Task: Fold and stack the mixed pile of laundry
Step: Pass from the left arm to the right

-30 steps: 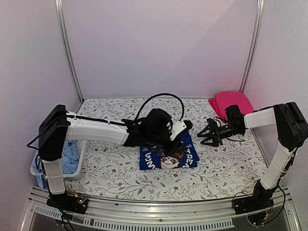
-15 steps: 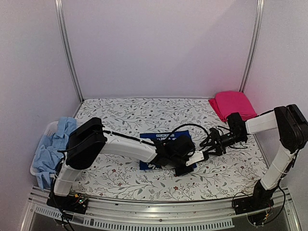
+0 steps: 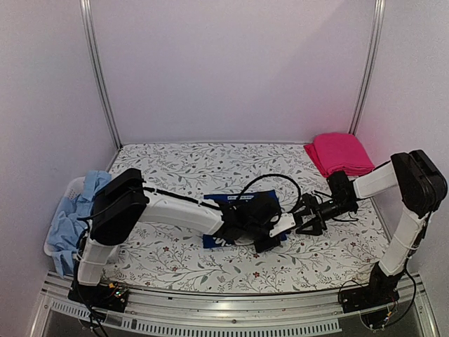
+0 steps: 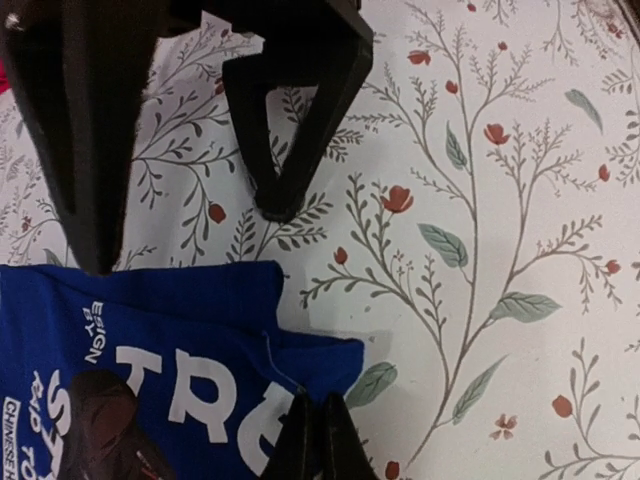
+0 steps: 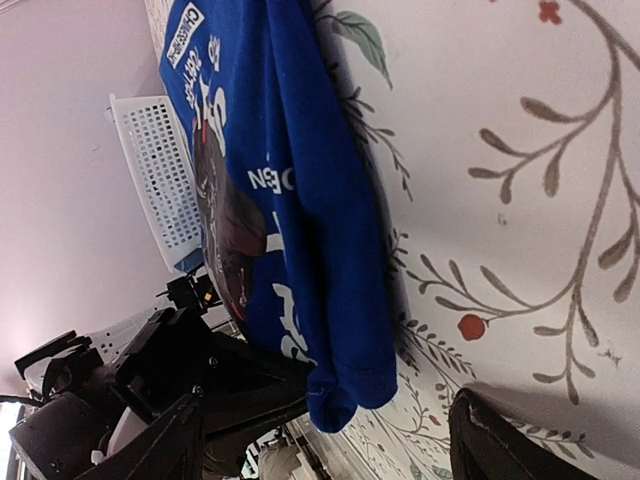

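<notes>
The royal-blue shirt (image 3: 219,239) with white print lies folded in the middle of the floral table cover (image 3: 175,168). My left gripper (image 3: 271,241) is low at its near-right corner. In the left wrist view the shirt (image 4: 150,370) has that corner pinched in my shut left gripper (image 4: 320,425). My right gripper (image 3: 307,222) stands open just right of the shirt; its fingers (image 4: 285,150) show dark, one at the shirt's far edge, one on the cover. The right wrist view shows the shirt's folded edge (image 5: 320,220) ahead of my right gripper (image 5: 328,408). A red-pink garment (image 3: 342,153) lies folded at the back right.
A white perforated basket (image 3: 50,247) sits at the left table edge with the light-blue shirt (image 3: 70,214) spilling from it; the basket (image 5: 160,180) also shows in the right wrist view. Metal frame posts (image 3: 98,77) stand at the back corners.
The left arm swung down onto the shirt's near-right corner and its gripper shut on the cloth. The right gripper opened wider and stayed beside the shirt's right edge.
</notes>
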